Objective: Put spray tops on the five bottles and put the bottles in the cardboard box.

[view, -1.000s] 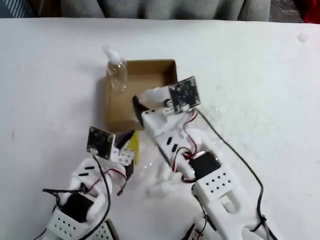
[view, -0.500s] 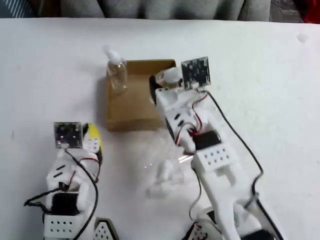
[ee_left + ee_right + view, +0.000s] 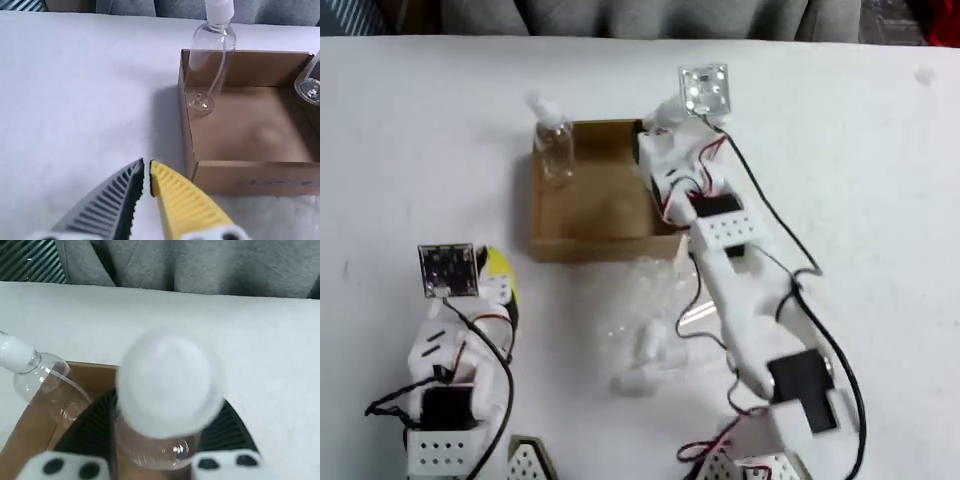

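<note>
Right fingers (image 3: pixel 653 135) first: they are closed around the held bottle (image 3: pixel 161 447), one dark finger on each side of its clear body. Its white spray top (image 3: pixel 167 382) is already on and faces up toward my wrist camera. I hold that bottle upright at the far right corner of the cardboard box (image 3: pixel 590 250), close by the box's right wall; whether its base touches the box floor I cannot tell. My left fingers (image 3: pixel 150 175), one grey and one yellow, sit nearly together, with just a sliver of a gap at the tips, and they grip nothing. They hang low over the bare desk (image 3: pixel 860 150) just off the box's near left corner, apart from it. The box sits around the middle of the desk, nearer the far edge than my arm bases are, with its top open. Inside it, in the far left corner, the standing bottle (image 3: pixel 554 152) is upright against the wall with its own fitted top (image 3: pixel 542 105) on. Between the box's near wall and the desk's near edge lies crumpled clear plastic (image 3: pixel 650 300), with a few loose white tops (image 3: pixel 646 345) lying on or in it.
</note>
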Robot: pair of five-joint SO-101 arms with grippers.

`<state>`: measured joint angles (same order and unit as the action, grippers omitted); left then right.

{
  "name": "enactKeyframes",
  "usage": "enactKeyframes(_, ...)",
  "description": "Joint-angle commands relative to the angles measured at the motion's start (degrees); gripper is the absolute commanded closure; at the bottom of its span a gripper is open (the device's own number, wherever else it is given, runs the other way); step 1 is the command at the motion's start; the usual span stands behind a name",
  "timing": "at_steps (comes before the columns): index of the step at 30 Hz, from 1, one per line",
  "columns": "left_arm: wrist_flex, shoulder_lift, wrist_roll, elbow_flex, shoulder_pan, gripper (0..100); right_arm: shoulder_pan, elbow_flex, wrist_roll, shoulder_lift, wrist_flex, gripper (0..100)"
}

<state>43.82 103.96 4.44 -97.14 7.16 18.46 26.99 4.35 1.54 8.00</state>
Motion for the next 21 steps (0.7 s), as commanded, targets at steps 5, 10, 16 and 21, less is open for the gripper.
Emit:
enactKeyframes(5,0.1,0.7,-0.5,0.2,0.5,98,-0.7,-13.2,-0.7,-9.2,-1.3,98.4)
enactKeyframes(10,0.1,0.7,-0.5,0.2,0.5,98,-0.7,-17.2,-0.7,-13.7,-1.3,98.4)
enactKeyframes(16,-0.1,0.7,-0.6,0.2,0.5,98,-0.7,-21.6,-0.7,-18.8,-1.2,98.4)
enactKeyframes(21,-0.3,0.7,-0.6,0.2,0.5,98,-0.7,-23.7,-0.7,-21.8,-1.2,98.4)
